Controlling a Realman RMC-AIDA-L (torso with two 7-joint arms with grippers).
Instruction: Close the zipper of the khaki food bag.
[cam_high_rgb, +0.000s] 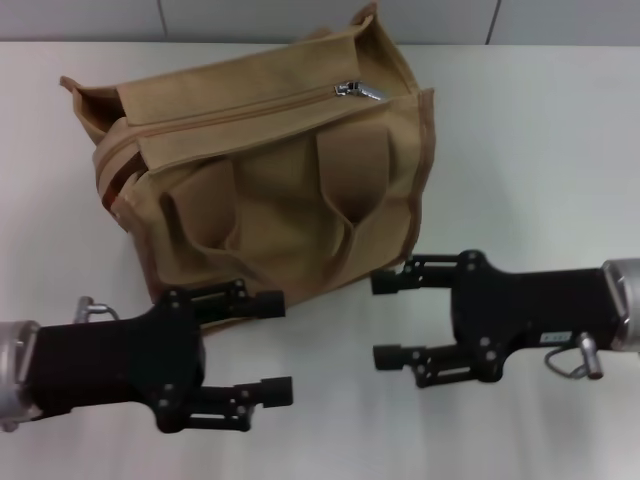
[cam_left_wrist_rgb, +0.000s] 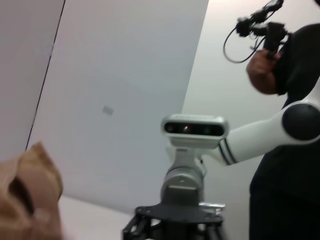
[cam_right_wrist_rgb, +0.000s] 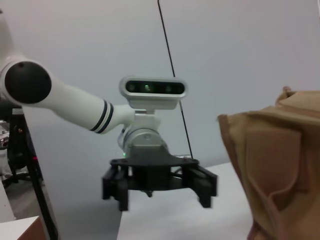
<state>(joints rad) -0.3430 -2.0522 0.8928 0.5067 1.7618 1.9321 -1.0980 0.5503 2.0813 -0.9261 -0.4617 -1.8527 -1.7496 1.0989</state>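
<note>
Here, at the bottom of the head view, the left gripper (cam_high_rgb: 283, 347) and the right gripper (cam_high_rgb: 385, 319) both hovered with fingers spread apart, holding nothing, their tips facing each other. Just beyond them, in the upper middle of the frame, stood the khaki food bag (cam_high_rgb: 270, 170) on the white table (cam_high_rgb: 530, 150). Its zipper pull (cam_high_rgb: 358, 90) sat near the bag's right end, and the teeth to its left looked joined, so the zipper appeared closed already. Whether a short gap remained past the pull was hard to make out.
</note>
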